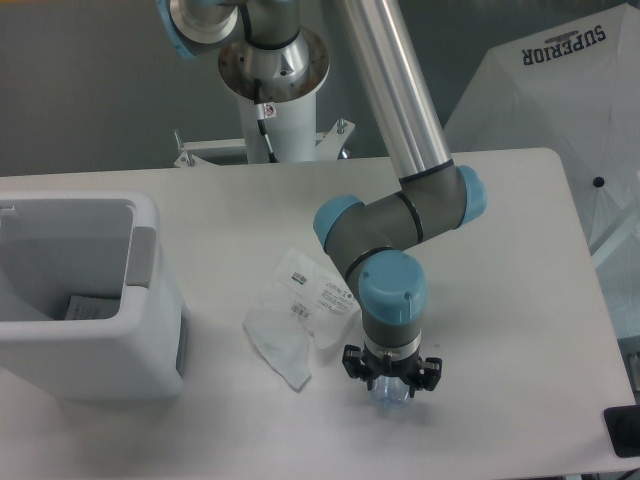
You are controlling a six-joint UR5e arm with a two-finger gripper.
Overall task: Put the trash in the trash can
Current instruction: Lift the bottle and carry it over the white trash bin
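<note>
The trash can (152, 262), a white boxy bin with a grey side panel, stands at the table's left edge. The crumpled clear plastic bag (297, 322) with a white printed label lies flat on the table to its right. My gripper (391, 388) points straight down near the front of the table, to the right of the bag. Just a small clear, bluish part of the bottle (390, 400) pokes out below the wrist, and the rest of it is covered. The black fingers show below the wrist, on either side of the bottle.
A piece of paper (85, 306) lies inside the trash can. The robot's white base post (278, 120) rises behind the table. A white umbrella-like cover (560, 100) stands beyond the right edge, and a black object (622, 432) sits at the front right corner.
</note>
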